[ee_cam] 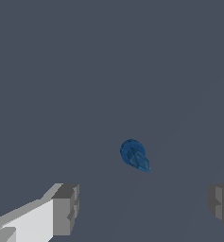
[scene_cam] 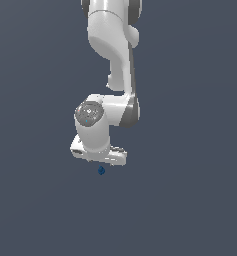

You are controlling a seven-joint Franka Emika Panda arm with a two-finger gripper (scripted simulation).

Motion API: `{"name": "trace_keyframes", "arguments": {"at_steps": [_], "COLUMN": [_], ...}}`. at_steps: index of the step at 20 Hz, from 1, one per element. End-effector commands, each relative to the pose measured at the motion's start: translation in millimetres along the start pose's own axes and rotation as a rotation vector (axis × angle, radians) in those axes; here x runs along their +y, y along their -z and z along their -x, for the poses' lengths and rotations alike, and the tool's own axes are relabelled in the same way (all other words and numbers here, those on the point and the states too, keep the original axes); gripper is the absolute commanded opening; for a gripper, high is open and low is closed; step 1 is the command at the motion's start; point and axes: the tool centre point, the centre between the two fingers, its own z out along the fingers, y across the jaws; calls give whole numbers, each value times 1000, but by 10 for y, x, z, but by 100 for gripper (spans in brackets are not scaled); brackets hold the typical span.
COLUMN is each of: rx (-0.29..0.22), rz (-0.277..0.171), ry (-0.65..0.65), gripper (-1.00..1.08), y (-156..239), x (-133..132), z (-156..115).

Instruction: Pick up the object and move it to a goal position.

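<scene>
The white arm [scene_cam: 112, 75] comes down from the top edge of the exterior view, where its upper links are cut off by the frame. Its wrist and hand block fill the middle of that view, and the jaws [ee_cam: 144, 210] themselves are hidden beneath the hand there, so their setting cannot be read from that side.

The wrist view settles it: two grey fingertips [ee_cam: 66, 208] stand wide apart, one joined to a pale finger body that runs off the corner of the frame, the other clipped by the opposite edge so only a sliver shows. Nothing sits between them; the jaws are spread and hold nothing.

The object [scene_cam: 101, 170] is a tiny dark blue item lying on the plain grey table [scene_cam: 190, 200], just below the hand in the exterior view and about under the hand's middle. In the wrist view the object [ee_cam: 134, 155] looks roundish with a paler, slightly pointed end, and it lies beyond the line of the fingertips, apart from both. Its exact shape is hard to make out at this size. How high the hand hangs above it cannot be told, since the flat grey surface gives no shadow or edge to judge by.
</scene>
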Motion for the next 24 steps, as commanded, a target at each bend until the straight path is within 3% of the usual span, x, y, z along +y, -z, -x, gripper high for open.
{"name": "trace_keyframes", "arguments": {"at_steps": [1,9,18,24], "rx": [0,-1,-1,-1], "rz": [0,0,0,0], "ry": [-13,-18,-20,-20], "gripper": [100,100,100,100], "y": [-45,-105,-528,-573], "x": [45,68,74,72], "z": [-41,-51,-44,-60]}}
